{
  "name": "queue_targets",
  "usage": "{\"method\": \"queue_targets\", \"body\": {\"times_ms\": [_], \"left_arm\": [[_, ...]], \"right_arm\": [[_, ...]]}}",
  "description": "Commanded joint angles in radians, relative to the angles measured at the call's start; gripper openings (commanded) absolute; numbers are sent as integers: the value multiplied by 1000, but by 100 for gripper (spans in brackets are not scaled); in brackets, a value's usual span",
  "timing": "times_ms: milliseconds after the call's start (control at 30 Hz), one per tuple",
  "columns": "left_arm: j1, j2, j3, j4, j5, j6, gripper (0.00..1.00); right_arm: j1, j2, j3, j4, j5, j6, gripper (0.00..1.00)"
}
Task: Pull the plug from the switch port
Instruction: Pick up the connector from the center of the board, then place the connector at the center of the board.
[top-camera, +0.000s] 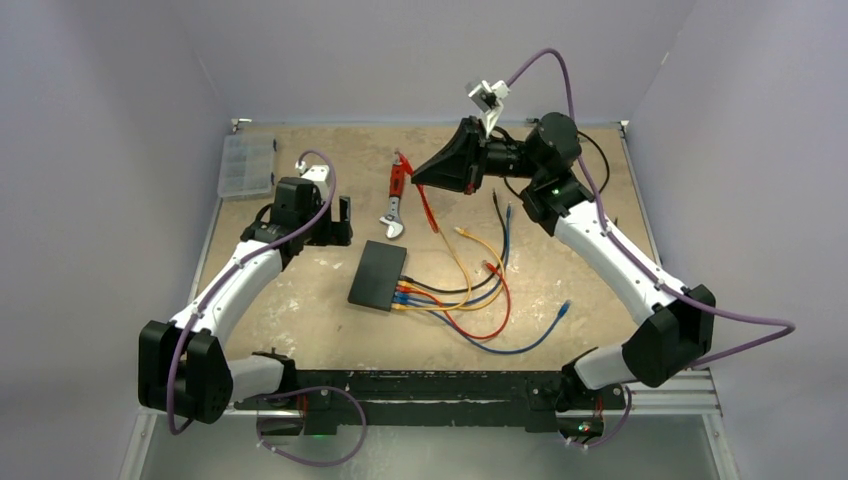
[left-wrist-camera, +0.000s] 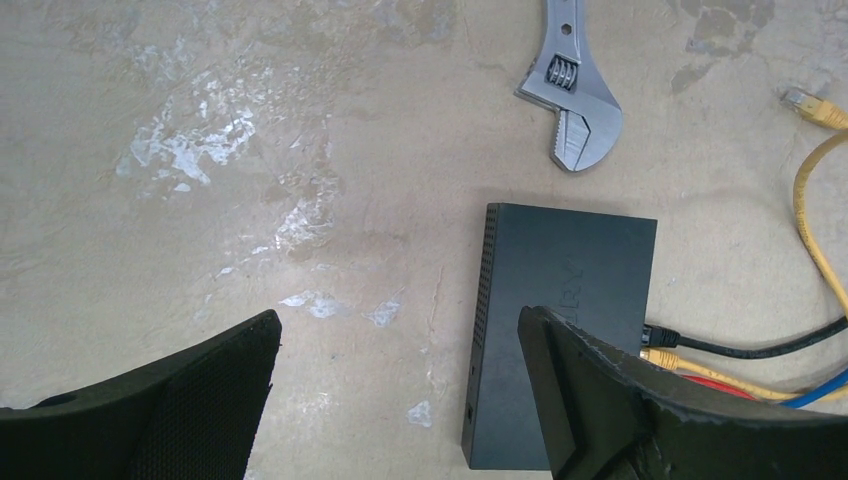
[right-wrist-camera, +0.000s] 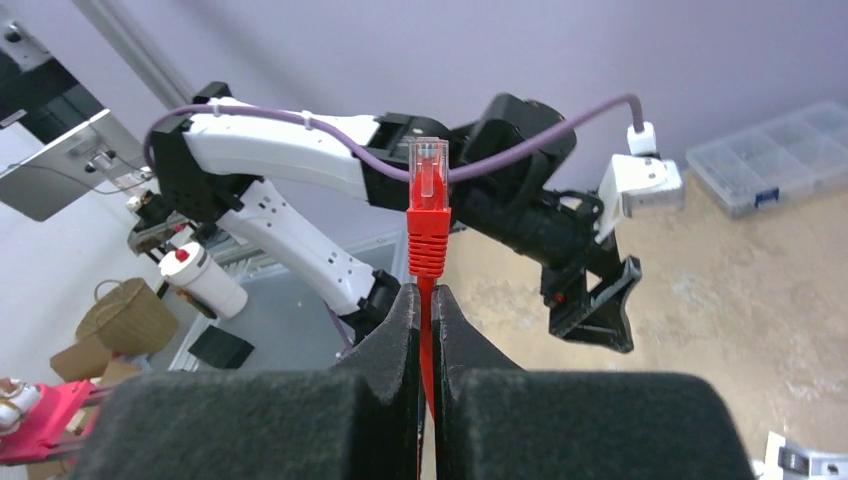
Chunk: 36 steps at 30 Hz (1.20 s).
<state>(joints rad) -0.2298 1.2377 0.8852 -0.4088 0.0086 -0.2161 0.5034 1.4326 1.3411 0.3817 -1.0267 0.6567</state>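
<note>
Well, the right gripper (right-wrist-camera: 427, 293) is shut tight on the floppy-looking red cable (right-wrist-camera: 428, 242), just under its hard little plug (right-wrist-camera: 429, 165). The left gripper (left-wrist-camera: 398, 330) hangs wide open, empty, by the switch (left-wrist-camera: 570, 270).

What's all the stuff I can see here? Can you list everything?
switch: 1, black, middle of the table
cables: several, black, yellow, red and blue, spreading out from the switch's ports
red cable: 1, red, plug end held up in the air at the back
wrench: 1, silver with a red handle, behind the switch
box: 1, clear, far left corner
table: 1, tan, under everything
arms: 2, white and black, one on each side
left gripper: 1, black, open, left of the switch
right gripper: 1, black, shut on the red cable
</note>
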Motion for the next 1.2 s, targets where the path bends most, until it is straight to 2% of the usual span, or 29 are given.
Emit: {"method": "queue_targets", "body": {"times_ms": [0, 100, 267, 433, 600, 833, 1167], "left_arm": [[6, -5, -5, 4, -35, 18, 89], [6, -5, -5, 5, -36, 18, 89], [4, -7, -6, 3, -39, 18, 89], [4, -4, -6, 4, -38, 18, 89], [4, -3, -3, 3, -34, 18, 88], [4, -5, -5, 4, -32, 16, 88], [4, -1, -6, 2, -26, 16, 88]], "right_arm": [[-11, -26, 43, 205, -86, 118, 0], [-13, -26, 46, 259, -98, 153, 0], [-20, -33, 83, 252, -89, 153, 0], [-27, -27, 169, 23, -23, 0, 0], [-32, -14, 232, -245, 136, -189, 0], [-62, 1, 252, -485, 414, -358, 0], [-199, 35, 217, -612, 678, -397, 0]]}}
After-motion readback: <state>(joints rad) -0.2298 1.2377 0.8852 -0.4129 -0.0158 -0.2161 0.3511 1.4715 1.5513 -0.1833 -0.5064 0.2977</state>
